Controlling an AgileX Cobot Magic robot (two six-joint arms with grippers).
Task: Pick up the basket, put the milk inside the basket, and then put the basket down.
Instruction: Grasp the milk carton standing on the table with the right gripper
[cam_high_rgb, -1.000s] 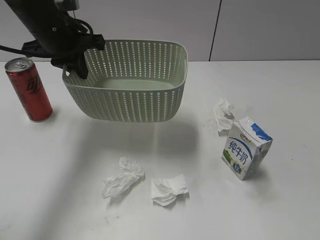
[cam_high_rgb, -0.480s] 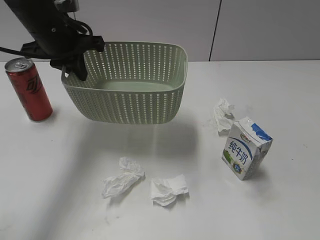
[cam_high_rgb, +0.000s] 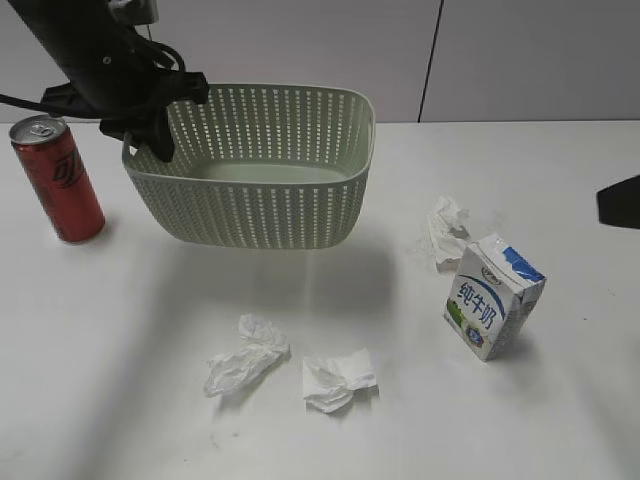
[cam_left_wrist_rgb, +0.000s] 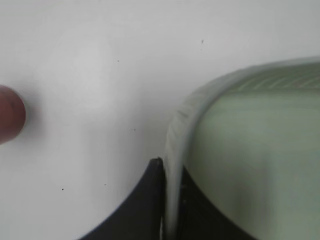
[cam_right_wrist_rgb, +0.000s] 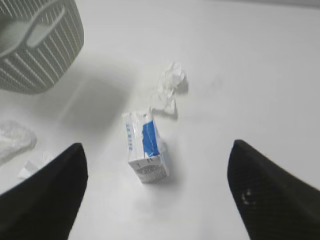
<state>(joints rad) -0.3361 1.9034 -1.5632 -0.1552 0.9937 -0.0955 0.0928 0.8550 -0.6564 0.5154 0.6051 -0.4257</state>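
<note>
Up off the surface (cam_high_rgb: 560, 420), the basket (cam_high_rgb: 262, 165) hangs from the left end effector (cam_high_rgb: 150, 125), pinching its rim. Right of it the milk (cam_high_rgb: 493, 296) stands untouched, right end effector (cam_right_wrist_rgb: 155, 192) spread wide above. Loading and set-down remain.

Left arm (cam_high_rgb: 85, 50): matte black casing, angular, black cables looping beside it, a small pale grey part at the top. Left gripper (cam_left_wrist_rgb: 167, 200): black, tapered fingers. Right gripper (cam_right_wrist_rgb: 155, 195): two broad black fingers (cam_right_wrist_rgb: 272, 195), matte, faintly scuffed, rounded tips.
</note>
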